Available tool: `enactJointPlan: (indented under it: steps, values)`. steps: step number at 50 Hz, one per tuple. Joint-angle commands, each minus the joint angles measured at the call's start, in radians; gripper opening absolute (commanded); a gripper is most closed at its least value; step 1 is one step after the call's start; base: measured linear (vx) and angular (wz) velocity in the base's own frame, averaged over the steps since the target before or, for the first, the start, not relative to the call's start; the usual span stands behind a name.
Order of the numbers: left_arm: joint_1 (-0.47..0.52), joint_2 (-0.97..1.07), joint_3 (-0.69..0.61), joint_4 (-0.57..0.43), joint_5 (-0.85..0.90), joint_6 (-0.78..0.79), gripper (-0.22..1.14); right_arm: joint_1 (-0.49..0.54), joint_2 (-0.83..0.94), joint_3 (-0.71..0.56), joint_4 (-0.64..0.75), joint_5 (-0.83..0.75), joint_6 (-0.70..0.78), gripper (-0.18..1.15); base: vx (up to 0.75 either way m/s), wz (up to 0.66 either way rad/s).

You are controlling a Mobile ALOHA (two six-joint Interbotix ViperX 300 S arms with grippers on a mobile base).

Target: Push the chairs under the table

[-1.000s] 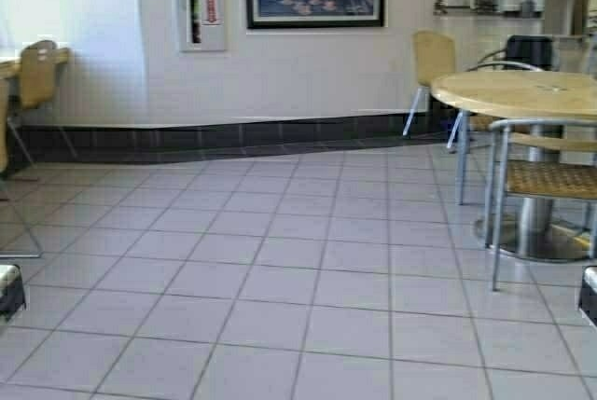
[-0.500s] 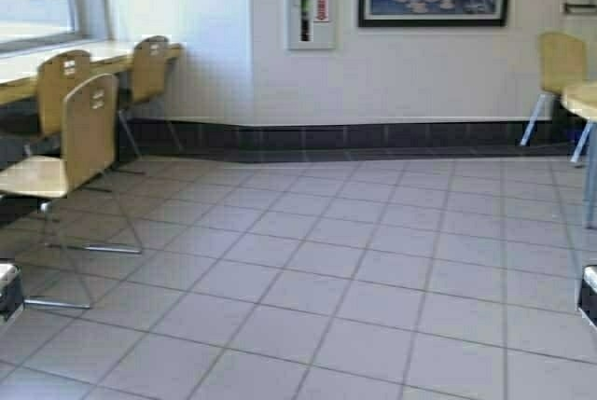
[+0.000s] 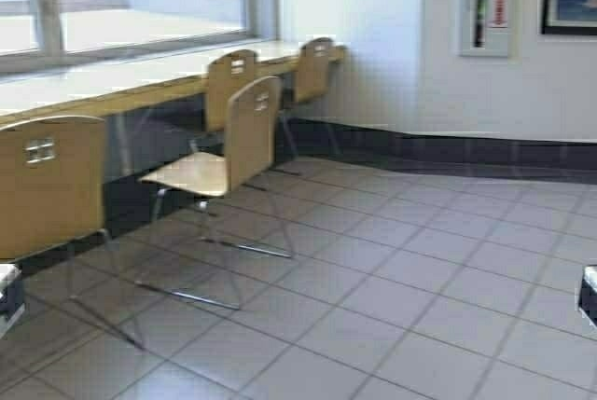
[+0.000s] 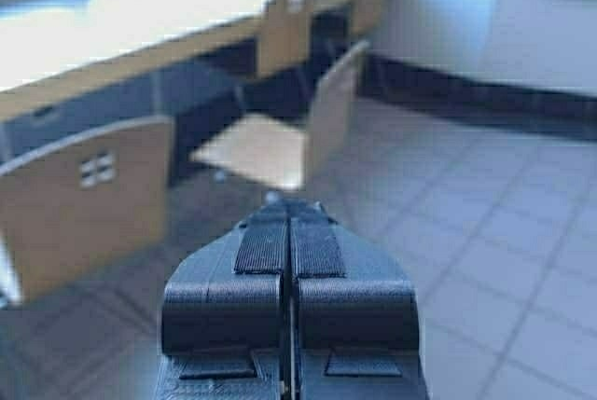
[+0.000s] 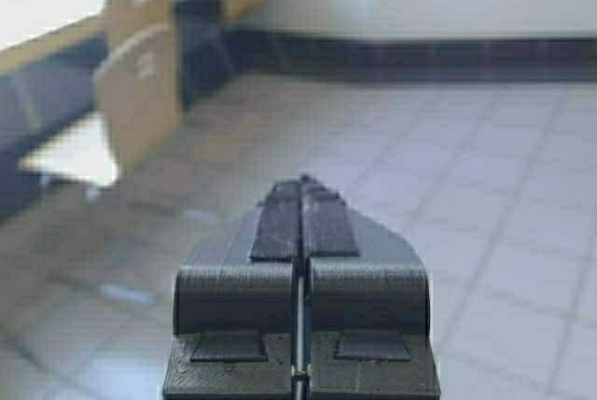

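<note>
Tan plywood chairs [image 3: 229, 144] sit pulled out from the table [image 3: 159, 78] at far left, one well clear. I hold left gripper [image 4: 290, 232] and right gripper [image 5: 303, 209] apart, each shut, low, ready for pushing.

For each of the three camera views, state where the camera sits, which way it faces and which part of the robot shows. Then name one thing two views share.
High view: on the robot's frame, facing forward and down at the table and chairs; no gripper clearly shows.
Left wrist view: behind the shut left gripper, facing the table.
Right wrist view: behind the shut right gripper, facing the tiled floor.
Shared: the pulled-out chair.
</note>
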Motion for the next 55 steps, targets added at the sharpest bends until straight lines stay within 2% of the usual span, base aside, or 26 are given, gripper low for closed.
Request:
enactJointPlan:
  steps: [1, 26, 42, 55]
  values:
    - [0.000, -0.014, -0.014, -0.002, -0.006, -0.008, 0.03, 0.000, 0.012, -0.029, 0.003, -0.005, 0.000, 0.04, 0.23, 0.61]
    - [-0.002, 0.003, 0.017, 0.000, -0.006, -0.015, 0.03, 0.002, 0.014, -0.023, 0.003, 0.029, 0.006, 0.04, 0.20, 0.66]
    - [-0.002, 0.003, 0.018, 0.000, -0.006, -0.017, 0.03, 0.044, 0.014, -0.028, 0.006, 0.060, 0.006, 0.04, 0.14, 0.56]
    - [-0.002, 0.009, 0.018, 0.000, -0.005, -0.080, 0.03, 0.095, 0.015, -0.032, 0.006, 0.091, 0.006, 0.04, 0.14, 0.42]
